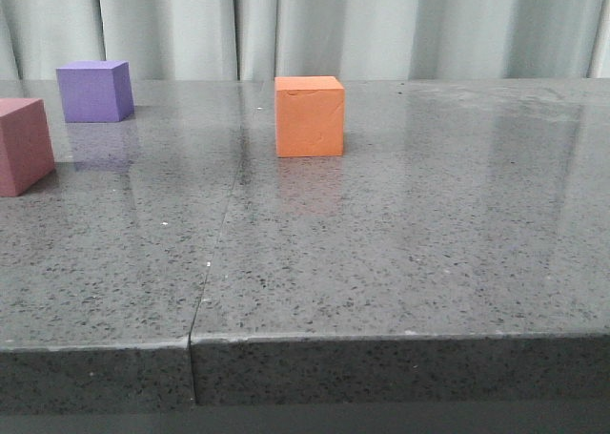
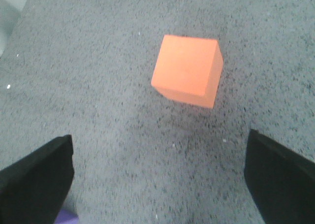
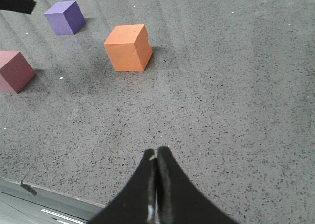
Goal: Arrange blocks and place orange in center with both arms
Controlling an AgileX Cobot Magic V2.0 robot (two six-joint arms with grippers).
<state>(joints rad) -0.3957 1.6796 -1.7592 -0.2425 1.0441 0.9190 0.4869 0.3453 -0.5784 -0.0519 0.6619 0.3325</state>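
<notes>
Closest in the right wrist view, the right gripper [image 3: 156,157] has its two dark fingers pressed together with nothing between them, hovering over bare grey speckled table [image 1: 400,262] near its front edge; the orange cube [image 3: 128,48] sits well ahead of those fingertips and apart from them. In the left wrist view, the left gripper [image 2: 160,177] has its fingers [image 2: 37,182] spread wide, one at each side of the frame, holding nothing; the orange cube lies beyond the gap between them, untouched, resting flat on the table. A sliver of purple shows just beside the left finger. Across the table there are three cubes, one of each colour: the pink cube [image 1: 21,146] nearest on the left, cut by the frame edge; the orange cube farther back, near the middle; and the purple cube [image 1: 93,91] farthest, at the back left. All three stand apart from one another. Behind the table hangs a pale pleated curtain [image 1: 381,24].
</notes>
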